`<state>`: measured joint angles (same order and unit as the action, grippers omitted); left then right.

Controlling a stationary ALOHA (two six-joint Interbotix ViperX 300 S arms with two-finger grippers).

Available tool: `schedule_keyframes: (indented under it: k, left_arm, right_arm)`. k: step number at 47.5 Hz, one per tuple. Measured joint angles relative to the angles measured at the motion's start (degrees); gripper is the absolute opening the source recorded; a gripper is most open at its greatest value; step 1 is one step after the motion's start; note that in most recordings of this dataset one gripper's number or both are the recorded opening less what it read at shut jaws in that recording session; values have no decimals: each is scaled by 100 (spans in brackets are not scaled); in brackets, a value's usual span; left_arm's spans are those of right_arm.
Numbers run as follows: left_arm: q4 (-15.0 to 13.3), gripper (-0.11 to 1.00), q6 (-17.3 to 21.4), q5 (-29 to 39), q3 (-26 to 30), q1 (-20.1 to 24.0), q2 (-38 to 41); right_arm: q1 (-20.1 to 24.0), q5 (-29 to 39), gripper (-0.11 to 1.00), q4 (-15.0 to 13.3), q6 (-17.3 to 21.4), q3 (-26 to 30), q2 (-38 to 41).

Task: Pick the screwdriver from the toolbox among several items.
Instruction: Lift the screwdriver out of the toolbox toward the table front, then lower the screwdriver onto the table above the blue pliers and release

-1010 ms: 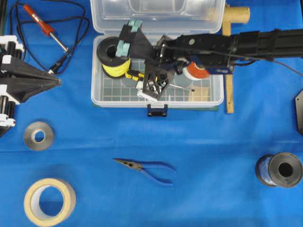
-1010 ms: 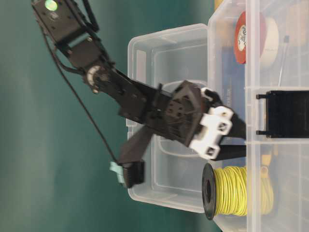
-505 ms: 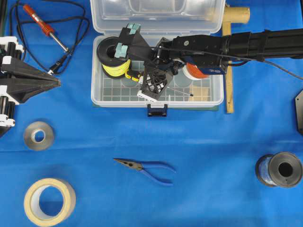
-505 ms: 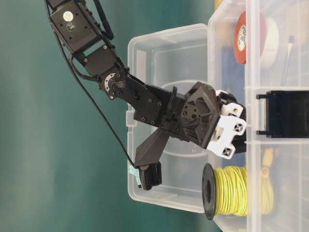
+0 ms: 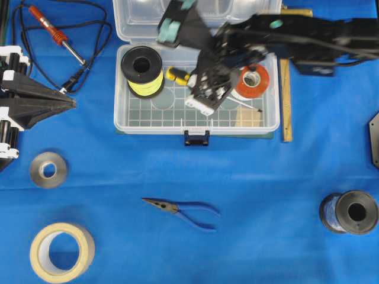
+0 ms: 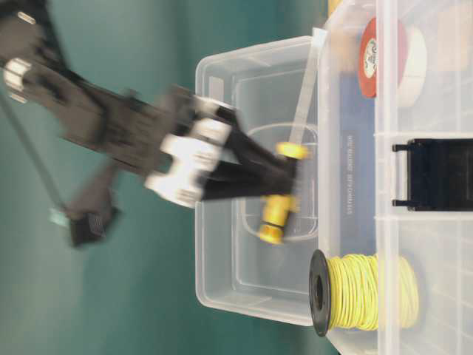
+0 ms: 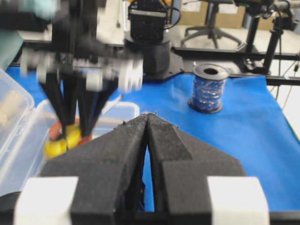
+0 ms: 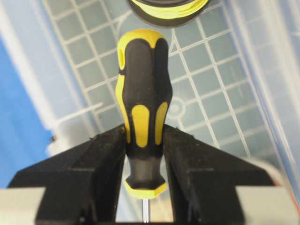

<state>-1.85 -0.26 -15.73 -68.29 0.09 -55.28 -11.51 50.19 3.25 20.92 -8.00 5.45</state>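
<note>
My right gripper (image 8: 144, 133) is shut on the screwdriver (image 8: 143, 108), squeezing the lower part of its yellow-and-black handle with the thin shaft running back between the fingers. From overhead the handle (image 5: 176, 74) sticks out to the left of the right gripper (image 5: 195, 83), above the open clear toolbox (image 5: 195, 127). In the table-level view the screwdriver (image 6: 277, 214) hangs clear of the box floor, in front of the raised lid (image 6: 222, 259). My left gripper (image 5: 71, 102) rests shut at the left edge, holding nothing (image 7: 148, 116).
Inside the toolbox are a yellow wire spool (image 5: 142, 70) and a red tape roll (image 5: 251, 80). On the blue cloth lie a red soldering iron (image 5: 53, 32), blue pliers (image 5: 183, 210), a beige tape roll (image 5: 62, 251), a grey roll (image 5: 48, 170) and a blue wire spool (image 5: 349, 212).
The right gripper went from open to shut on the screwdriver handle, then rose off the box floor with it, moving back and to the right. The left arm stayed put.
</note>
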Motion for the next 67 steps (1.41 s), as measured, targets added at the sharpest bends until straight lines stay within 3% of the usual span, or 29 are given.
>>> schedule_keyframes:
  k: [11, 21, 30, 43, 52, 65, 67]
  left_arm:
    - [0, 0, 0, 0, 0, 0, 0]
    - [9, 0, 0, 0, 0, 0, 0]
    - [9, 0, 0, 0, 0, 0, 0]
    - [0, 0, 0, 0, 0, 0, 0]
    - [0, 0, 0, 0, 0, 0, 0]
    - [0, 0, 0, 0, -26, 0, 0]
    - [0, 0, 0, 0, -26, 0, 0]
  right_arm:
    - [861, 211, 25, -149, 686, 9, -545]
    - [1898, -255, 25, -853, 1696, 9, -158]
    - [2338, -431, 25, -1362, 2303, 246, 624]
    - [2408, -606, 25, -1433, 2329, 510, 1740]
    - [2382, -1037, 25, -1433, 2329, 536, 2030]
    - [2285, -1107, 26, -1433, 2320, 527, 2092]
    - [2268, -1090, 33, -1424, 2329, 527, 2101]
